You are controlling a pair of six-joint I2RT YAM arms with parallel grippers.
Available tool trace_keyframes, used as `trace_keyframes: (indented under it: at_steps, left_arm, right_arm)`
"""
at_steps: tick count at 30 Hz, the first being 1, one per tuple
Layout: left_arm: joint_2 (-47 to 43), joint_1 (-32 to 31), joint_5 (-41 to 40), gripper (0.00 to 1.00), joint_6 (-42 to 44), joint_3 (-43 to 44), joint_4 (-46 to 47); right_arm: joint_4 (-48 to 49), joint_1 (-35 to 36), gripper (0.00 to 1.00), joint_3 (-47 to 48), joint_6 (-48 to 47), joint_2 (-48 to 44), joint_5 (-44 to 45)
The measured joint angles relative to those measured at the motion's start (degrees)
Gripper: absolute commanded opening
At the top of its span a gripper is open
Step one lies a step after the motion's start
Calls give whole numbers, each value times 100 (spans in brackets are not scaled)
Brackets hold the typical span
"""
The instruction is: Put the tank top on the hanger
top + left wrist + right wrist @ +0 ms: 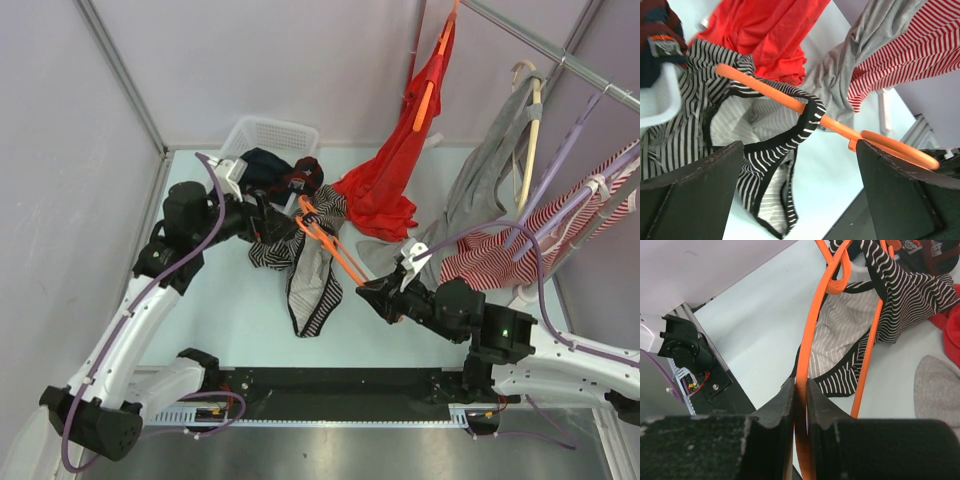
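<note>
One strap of the tank top looped the hanger ahead of the spread-open left pincer; the right pincer clamped its bar, steadying it.

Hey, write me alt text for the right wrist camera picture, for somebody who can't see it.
The right gripper is clamped on one bar of the orange hanger, seen close up from just behind the jaws. Beyond it, the black-and-white striped tank top is bunched around the hanger's far part, over the pale table.
</note>
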Motion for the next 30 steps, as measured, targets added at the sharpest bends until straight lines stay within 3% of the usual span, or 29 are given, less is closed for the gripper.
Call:
trace_keyframes:
  at_steps: [12,18,23,30]
  left_arm:
    - [-1228,26,-752,99,745,-374,-136]
    - [-1742,33,-702,98,1189,-1003,-96]
    - [-2216,37,-151,99,1628,-1335,17]
    - [-2310,37,658,99,2142,-1366,212]
  right_arm:
    - [48,-538,0,-33,269,4,-697]
    - [48,-1641,0,-33,680,4,-2015]
    - [271,-2664,0,-61,1099,48,-3438]
    - [647,-3161,0,-83,1545,160,-4863]
